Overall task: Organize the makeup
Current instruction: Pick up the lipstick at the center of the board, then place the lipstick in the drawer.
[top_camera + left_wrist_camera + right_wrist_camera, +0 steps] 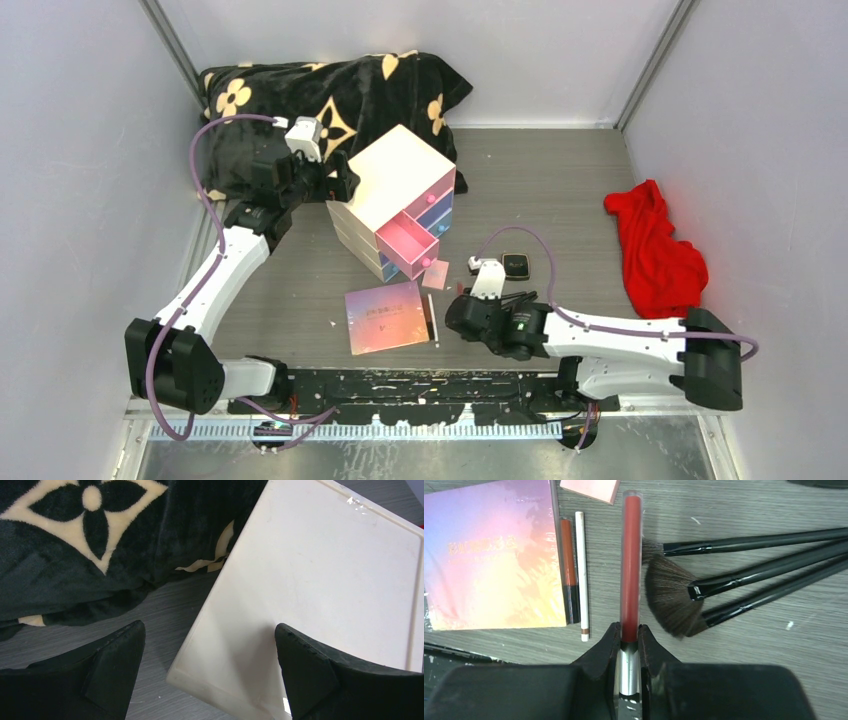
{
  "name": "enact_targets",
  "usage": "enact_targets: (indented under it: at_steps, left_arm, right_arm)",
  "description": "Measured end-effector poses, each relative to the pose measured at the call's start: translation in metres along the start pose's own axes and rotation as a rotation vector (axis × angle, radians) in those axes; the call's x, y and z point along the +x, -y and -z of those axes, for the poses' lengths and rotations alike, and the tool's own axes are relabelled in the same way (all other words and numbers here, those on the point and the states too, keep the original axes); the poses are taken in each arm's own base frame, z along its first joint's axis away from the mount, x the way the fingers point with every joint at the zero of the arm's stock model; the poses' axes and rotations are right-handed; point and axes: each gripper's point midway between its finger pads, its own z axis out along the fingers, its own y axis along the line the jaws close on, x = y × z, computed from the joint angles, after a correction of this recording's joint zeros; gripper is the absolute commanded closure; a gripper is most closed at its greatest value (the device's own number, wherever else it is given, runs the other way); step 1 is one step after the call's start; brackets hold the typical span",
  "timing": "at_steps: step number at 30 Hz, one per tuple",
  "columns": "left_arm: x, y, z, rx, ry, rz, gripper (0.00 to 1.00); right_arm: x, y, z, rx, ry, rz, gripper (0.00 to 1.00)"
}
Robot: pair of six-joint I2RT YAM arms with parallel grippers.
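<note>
— Which step?
— Pick-up: your right gripper (629,636) pinches the thin red clear-sleeved stick (630,565) beside the black-handled brushes (754,542); left gripper (210,672) gapes at the cream box (325,580).
— Next?
— Likely carry it to the open pink drawer (407,243).

We see a robotics lab cell: plain white walls (70,150) box in a grey tabletop (560,180), with left arm (225,270) and right arm (620,345) bolted to its front rail (420,385).
</note>
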Motion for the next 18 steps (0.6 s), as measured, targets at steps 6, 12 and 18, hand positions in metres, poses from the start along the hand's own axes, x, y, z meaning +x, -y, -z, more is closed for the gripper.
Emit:
enact_targets:
  at_steps: [6,12,18]
  left_arm:
    - [0.000,0.000,0.000,0.000,0.000,0.000,0.00]
    - [0.000,0.000,0.000,0.000,0.000,0.000,0.00]
    - [0.000,0.000,0.000,0.000,0.000,0.000,0.00]
  right_arm:
    - [-0.027,0.013,0.039,0.001,0.028,0.013,0.99]
    - [-0.078,0.011,0.086,-0.031,0.115,0.032,0.99]
    - [-0.128,-0.017,0.124,-0.100,0.177,0.142,0.99]
